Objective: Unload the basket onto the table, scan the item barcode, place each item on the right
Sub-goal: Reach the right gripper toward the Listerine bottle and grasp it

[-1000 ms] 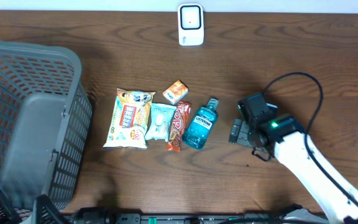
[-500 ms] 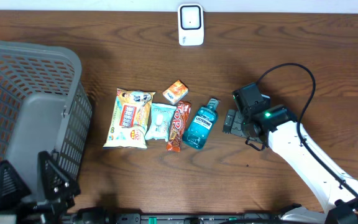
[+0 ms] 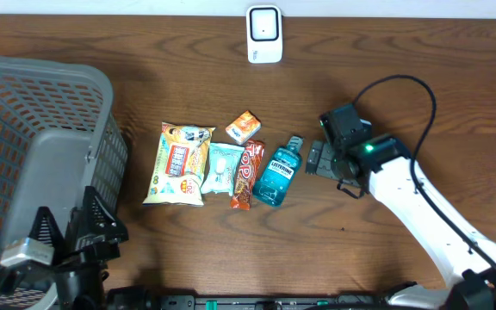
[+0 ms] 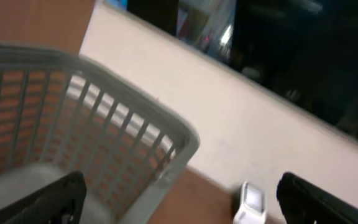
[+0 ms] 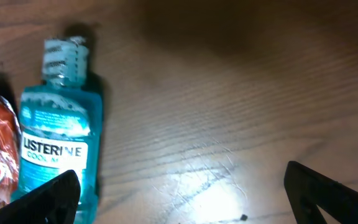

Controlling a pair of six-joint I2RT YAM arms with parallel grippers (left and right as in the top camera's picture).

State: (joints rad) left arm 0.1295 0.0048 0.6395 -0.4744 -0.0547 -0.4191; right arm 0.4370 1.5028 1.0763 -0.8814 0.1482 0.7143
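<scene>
Left gripper [image 3: 69, 226]: nearest our edge, by the near corner of the basket [image 3: 24, 95], jaws spread wide, holding nothing
Right gripper [image 3: 315, 159]: jaws wide and empty, just beside the bottle's right side; we see no contact
Mouthwash bottle [image 3: 275, 174]: we take this as the item; it lies flat mid-table, label up, cap pointing away from us, close against the red bar [image 3: 244, 175] on its left
How it will handle: we judge it stiff plastic, filled with blue liquid and so fairly heavy, smooth enough to slip or roll, not fragile
Where to hold: we would close across the broad body below the shoulder, not the narrow neck, keeping the pads off any barcode
Neighbours: pale packet [image 3: 223, 167], chip bag [image 3: 179, 164] and small orange box [image 3: 244, 127] lie further left, so that side is crowded
Scanner [image 3: 264, 34]: at the far edge, well apart from the bottle
Overhead view alone: the whole row, both arms, the way to the scanner
Right wrist view alone: the label lettering close up; no barcode on the face that shows
Left wrist view alone: the basket rim side on, the scanner beyond; no bottle
</scene>
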